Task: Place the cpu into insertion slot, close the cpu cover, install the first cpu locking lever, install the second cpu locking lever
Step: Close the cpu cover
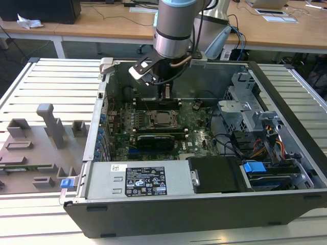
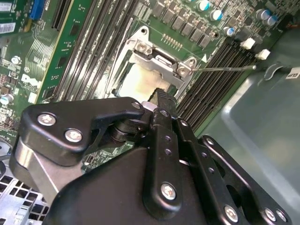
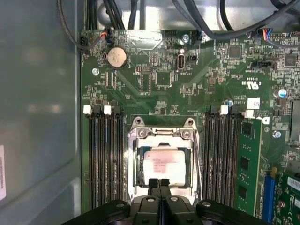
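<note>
Exterior view, from its left: a grey fixture board (image 1: pixel 30 153) lies on the slatted surface (image 1: pixel 51 76) beside the open case (image 1: pixel 153 209). Midway, the arm (image 1: pixel 173 30) reaches down into the case. Its jaws are pressed together with nothing between them, just above the socket's far side. In the first wrist view the cpu (image 3: pixel 161 165) sits in the slot (image 3: pixel 139 174), with the cover (image 3: pixel 136 140) framing it. Further right stands a drive cage (image 1: pixel 245 109).

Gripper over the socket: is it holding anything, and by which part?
Nothing is held. The gripper is shut with nothing between its fingers, poised over the cpu, which lies in the insertion slot.
</note>
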Available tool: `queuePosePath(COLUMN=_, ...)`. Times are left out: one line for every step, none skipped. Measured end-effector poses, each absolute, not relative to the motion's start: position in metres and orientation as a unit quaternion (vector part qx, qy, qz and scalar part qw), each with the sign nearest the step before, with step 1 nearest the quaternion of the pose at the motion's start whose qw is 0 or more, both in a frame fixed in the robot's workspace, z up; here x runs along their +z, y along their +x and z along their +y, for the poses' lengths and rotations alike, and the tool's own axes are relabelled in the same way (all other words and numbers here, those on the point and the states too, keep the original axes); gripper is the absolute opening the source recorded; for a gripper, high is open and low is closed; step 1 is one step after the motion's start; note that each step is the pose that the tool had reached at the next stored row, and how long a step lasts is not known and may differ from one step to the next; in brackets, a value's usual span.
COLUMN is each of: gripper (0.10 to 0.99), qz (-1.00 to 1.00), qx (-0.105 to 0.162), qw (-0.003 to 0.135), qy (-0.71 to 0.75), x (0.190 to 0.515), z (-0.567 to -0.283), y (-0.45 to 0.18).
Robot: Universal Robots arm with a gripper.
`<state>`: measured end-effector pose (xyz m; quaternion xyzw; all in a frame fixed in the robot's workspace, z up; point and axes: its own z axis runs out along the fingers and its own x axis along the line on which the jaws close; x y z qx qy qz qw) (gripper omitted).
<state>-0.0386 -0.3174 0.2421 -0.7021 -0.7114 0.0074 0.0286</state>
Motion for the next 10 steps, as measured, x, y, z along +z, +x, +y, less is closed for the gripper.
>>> queuePosePath(gripper=0.106, qz=-0.711, qx=0.007, qw=0.029, qy=-0.702, x=0.242, z=-0.317, y=-0.041)
queuePosePath(gripper=0.106, qz=-0.711, qx=0.007, qw=0.029, qy=-0.702, x=0.242, z=-0.317, y=-0.042)
queuePosePath(gripper=0.106, qz=-0.711, qx=0.007, qw=0.029, qy=-0.702, x=0.242, z=-0.317, y=-0.043)
queuePosePath(gripper=0.106, qz=-0.711, qx=0.007, qw=0.029, qy=-0.702, x=0.242, z=-0.317, y=-0.044)
queuePosePath(gripper=0.106, qz=-0.711, qx=0.007, qw=0.029, qy=-0.702, x=0.242, z=-0.317, y=-0.046)
queuePosePath(gripper=0.106, qz=-0.711, qx=0.007, qw=0.029, qy=-0.702, x=0.241, z=-0.317, y=-0.049)
queuePosePath(gripper=0.106, qz=-0.711, qx=0.008, qw=0.029, qy=-0.702, x=0.241, z=-0.317, y=-0.051)
queuePosePath(gripper=0.106, qz=-0.711, qx=0.008, qw=0.029, qy=-0.702, x=0.241, z=-0.317, y=-0.052)
queuePosePath(gripper=0.106, qz=-0.711, qx=0.007, qw=0.029, qy=-0.702, x=0.24, z=-0.317, y=-0.053)
queuePosePath(gripper=0.106, qz=-0.711, qx=0.008, qw=0.029, qy=-0.702, x=0.239, z=-0.317, y=-0.056)
